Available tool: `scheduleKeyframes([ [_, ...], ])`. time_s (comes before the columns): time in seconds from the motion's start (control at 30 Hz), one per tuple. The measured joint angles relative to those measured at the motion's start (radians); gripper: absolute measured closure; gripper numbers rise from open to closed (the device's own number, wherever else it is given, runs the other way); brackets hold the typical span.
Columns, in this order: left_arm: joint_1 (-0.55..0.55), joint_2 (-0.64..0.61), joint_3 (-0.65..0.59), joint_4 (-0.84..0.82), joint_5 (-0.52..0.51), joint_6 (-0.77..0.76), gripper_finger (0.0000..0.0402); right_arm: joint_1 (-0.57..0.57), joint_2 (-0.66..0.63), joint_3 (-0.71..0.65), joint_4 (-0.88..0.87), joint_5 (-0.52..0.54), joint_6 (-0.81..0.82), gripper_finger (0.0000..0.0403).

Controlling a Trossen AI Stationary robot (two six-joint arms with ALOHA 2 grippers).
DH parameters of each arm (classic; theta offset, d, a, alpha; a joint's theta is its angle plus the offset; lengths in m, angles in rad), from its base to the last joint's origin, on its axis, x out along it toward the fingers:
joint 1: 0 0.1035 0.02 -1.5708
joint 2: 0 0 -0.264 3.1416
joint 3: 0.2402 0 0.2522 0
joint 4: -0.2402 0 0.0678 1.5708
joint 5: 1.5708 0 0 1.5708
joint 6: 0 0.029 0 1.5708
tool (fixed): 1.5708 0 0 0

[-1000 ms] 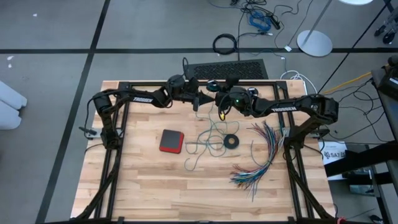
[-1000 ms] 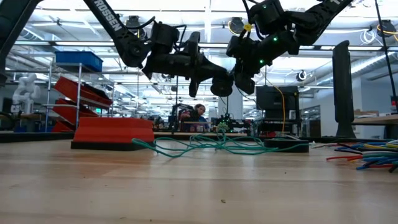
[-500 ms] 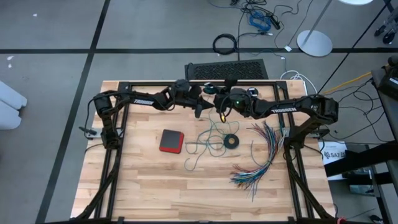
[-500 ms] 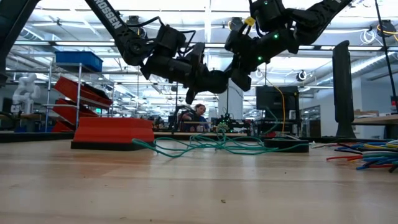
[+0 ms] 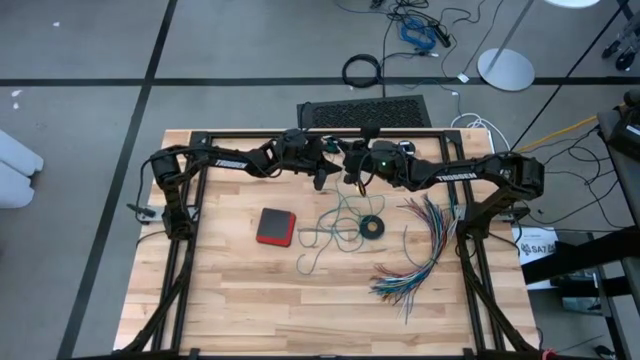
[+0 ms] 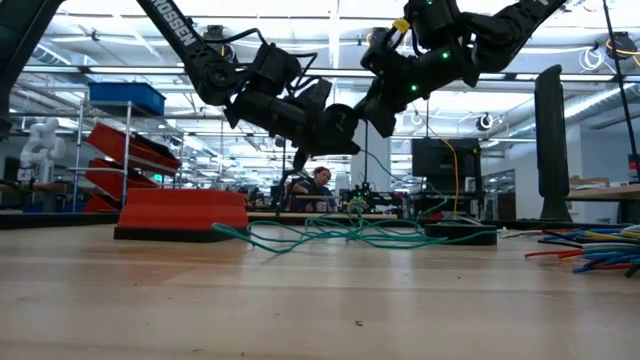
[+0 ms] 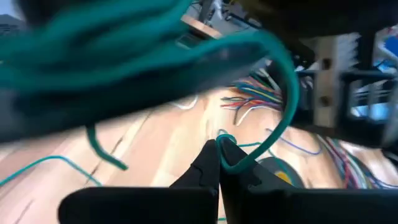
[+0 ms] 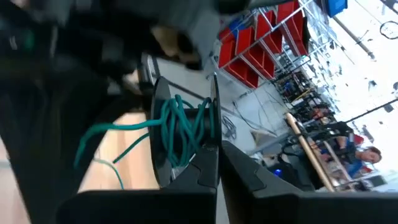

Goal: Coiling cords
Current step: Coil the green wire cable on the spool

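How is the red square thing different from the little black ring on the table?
The red square block is a solid flat slab with a dark edge; the black ring is round with a hole in it. The block is bigger. The block lies clear of the teal-green cord, while the ring sits right beside its loops. Both lie flat on the wooden table.

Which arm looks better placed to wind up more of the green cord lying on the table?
Left, probably. The left gripper has its jaws shut on the cord, whose slack trails down to the table. The right gripper holds a spool of the cord.
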Motion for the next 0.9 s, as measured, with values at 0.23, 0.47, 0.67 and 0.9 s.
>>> scheduleKeyframes([
  [0.23,0.000,0.000,0.000,-0.001,-0.068,0.031,0.0401,-0.005,0.000,0.000,0.041,-0.122,0.122,0.0403],
  [0.47,0.000,0.000,0.000,0.046,-0.146,0.056,0.0401,-0.017,0.000,-0.001,0.090,-0.141,0.298,0.0403],
  [0.67,-0.003,0.000,-0.001,0.140,-0.190,0.048,0.0401,-0.029,0.000,-0.001,0.096,-0.112,0.357,0.0403],
  [0.9,-0.029,0.000,-0.001,0.161,-0.313,0.055,0.0401,-0.035,0.000,-0.001,0.121,-0.108,0.462,0.0403],
])
